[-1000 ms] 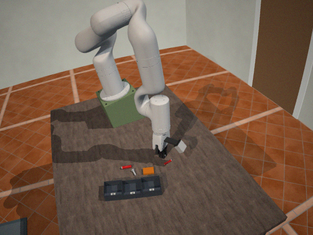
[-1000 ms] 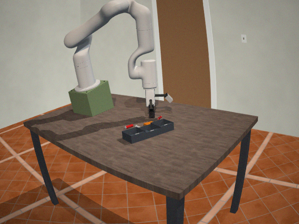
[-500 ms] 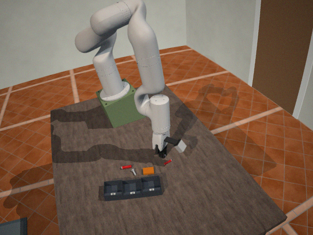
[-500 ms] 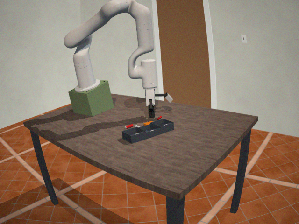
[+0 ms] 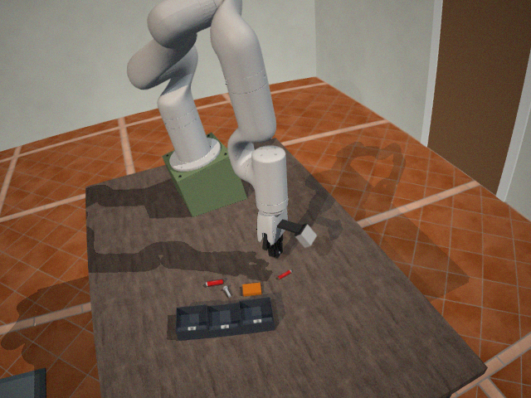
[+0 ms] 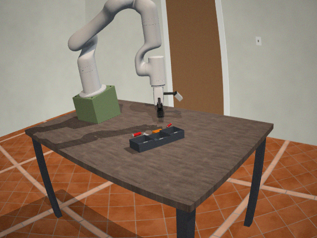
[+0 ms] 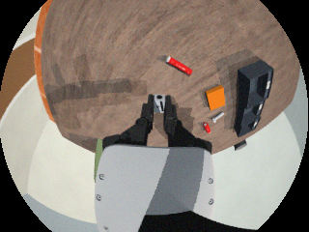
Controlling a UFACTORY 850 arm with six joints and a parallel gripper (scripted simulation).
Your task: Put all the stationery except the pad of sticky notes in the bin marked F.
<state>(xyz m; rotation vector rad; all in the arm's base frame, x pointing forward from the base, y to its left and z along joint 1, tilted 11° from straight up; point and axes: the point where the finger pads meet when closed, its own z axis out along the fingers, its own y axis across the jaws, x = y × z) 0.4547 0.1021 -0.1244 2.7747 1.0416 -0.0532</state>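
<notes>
My gripper [image 5: 274, 251] [image 6: 160, 113] [image 7: 158, 101] is shut on a small pale grey thing [image 7: 158, 99], which shows only in the wrist view between the fingertips. I cannot tell what it is. The gripper hangs a little above the table, behind the other things. A red pen-like stick [image 5: 284, 274] [image 6: 169, 125] [image 7: 180, 65] lies in front of the gripper. A second red stick [image 5: 213, 283] [image 6: 136, 134] [image 7: 208, 128], a grey bolt [image 5: 227, 292] [image 7: 216, 116] and an orange pad of sticky notes [image 5: 250, 289] [image 6: 156, 131] [image 7: 215, 97] lie behind a row of three dark bins [image 5: 225, 328] [image 6: 143, 146] [image 7: 247, 77]. I cannot read the bins' labels.
The arm's green base block [image 5: 206, 180] [image 6: 95, 106] stands at the table's back left. The wrist camera housing [image 5: 305, 236] [image 6: 178, 95] sticks out beside the gripper. The table's right edge [image 5: 386, 248] is well away from the gripper.
</notes>
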